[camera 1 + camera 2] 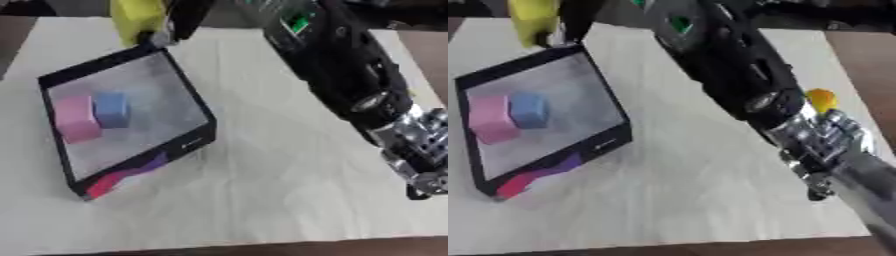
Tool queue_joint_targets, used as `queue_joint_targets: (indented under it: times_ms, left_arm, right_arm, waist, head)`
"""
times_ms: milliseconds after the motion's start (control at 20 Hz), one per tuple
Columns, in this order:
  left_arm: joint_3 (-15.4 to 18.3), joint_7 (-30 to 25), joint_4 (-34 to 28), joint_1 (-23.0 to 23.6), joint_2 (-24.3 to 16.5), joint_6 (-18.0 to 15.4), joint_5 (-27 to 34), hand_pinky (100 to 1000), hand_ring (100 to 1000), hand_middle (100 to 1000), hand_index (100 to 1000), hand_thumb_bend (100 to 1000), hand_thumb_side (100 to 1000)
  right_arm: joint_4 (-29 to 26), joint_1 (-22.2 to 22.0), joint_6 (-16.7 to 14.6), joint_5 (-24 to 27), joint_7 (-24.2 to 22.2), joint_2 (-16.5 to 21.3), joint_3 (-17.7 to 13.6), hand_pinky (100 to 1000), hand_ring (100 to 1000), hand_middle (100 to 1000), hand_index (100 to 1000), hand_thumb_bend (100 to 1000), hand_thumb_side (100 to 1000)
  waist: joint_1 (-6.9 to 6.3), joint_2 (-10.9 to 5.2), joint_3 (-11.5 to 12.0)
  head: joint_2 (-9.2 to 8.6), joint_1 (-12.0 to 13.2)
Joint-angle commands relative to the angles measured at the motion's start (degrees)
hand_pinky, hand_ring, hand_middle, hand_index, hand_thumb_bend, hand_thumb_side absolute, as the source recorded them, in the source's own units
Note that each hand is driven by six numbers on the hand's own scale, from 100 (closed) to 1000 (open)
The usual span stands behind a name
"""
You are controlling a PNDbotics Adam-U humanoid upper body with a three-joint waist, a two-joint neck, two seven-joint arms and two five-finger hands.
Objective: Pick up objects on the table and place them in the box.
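A black-rimmed box (194, 102) lies at the left on the pale table, tilted askew, with a pink block (76, 120) and a blue block (112, 109) side by side inside it. Just above the box's far corner, at the top edge of the view, hangs a yellow object (136, 20). The dark fingers of my right hand (185, 20) are curled against it. My right arm (737, 75) runs from the lower right up to that hand. A small orange ball (822, 100) lies on the table at the right, close behind the arm. My left hand does not show.
The box's near side (131, 175) carries a red and purple print. The pale table top (262, 200) ends at a dark front edge along the bottom and at a brown strip on the right.
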State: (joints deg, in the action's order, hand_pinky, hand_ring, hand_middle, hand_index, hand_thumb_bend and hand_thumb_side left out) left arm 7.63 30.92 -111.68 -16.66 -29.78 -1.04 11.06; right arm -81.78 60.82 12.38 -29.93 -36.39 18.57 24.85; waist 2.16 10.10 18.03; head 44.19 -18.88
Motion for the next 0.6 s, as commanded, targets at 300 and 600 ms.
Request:
queue_joint_targets:
  times_ms: [300,600]
  left_arm:
    - [-0.04,-0.62,-1.2,-1.66,-1.55,0.12,0.69,706,671,751,816,308,475]
    - [-0.25,-0.76,-1.19,-2.04,-1.19,0.16,0.83,707,670,751,817,308,479]
  right_arm:
    - [11.06,-1.4,-3.52,-8.15,2.71,-6.87,0.21,793,628,483,629,290,100]
    - [15.25,-3.5,-6.2,-12.21,3.8,-9.49,0.33,801,649,518,664,338,100]
  waist:
    - [0.17,-0.42,0.57]
    - [0.31,0.14,0.52]
  head:
    - [-0.08,-1.11]
    - [-0.08,-0.1]
